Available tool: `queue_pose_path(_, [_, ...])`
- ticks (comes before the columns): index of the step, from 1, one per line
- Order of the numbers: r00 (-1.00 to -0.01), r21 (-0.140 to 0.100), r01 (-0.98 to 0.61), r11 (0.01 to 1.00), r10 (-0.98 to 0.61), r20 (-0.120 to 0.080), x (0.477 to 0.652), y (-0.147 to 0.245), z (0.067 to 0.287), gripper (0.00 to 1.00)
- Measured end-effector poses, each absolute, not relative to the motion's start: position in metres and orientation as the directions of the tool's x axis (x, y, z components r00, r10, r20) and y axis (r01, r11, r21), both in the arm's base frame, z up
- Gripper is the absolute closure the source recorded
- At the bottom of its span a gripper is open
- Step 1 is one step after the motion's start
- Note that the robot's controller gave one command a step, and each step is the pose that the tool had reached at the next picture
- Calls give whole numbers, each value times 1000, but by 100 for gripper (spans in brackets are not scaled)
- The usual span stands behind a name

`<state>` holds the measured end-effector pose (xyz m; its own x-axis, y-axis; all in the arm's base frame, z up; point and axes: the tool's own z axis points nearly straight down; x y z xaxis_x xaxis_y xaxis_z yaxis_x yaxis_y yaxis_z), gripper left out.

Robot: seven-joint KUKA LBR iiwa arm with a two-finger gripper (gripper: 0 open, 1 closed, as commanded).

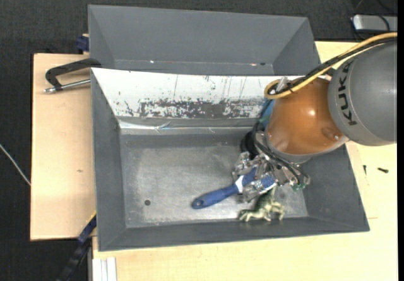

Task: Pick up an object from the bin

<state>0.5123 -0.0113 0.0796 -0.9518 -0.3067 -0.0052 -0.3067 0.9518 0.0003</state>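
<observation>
Fingers (259,176) down over blue-handled tool (218,196), grip impossible to tell, olive-green object (262,213) beside

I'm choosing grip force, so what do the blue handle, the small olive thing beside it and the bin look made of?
The blue handle is probably moulded plastic with a smooth finish: even saturated colour, rounded end. The small olive thing is unclear, perhaps soft plastic or rubber: lumpy, dull surface. The bin looks like sheet metal: dull grey floor, while its back wall shines and shows dark scuffs.
</observation>
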Motion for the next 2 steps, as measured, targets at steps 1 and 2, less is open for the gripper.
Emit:
queue_pose_path(1, [-952, -1, -306, 952, -306, -8, 514, -10, 115, 100])
queue_pose_path(2, [-952, -2, -305, 952, -305, -10, 517, -10, 172, 100])
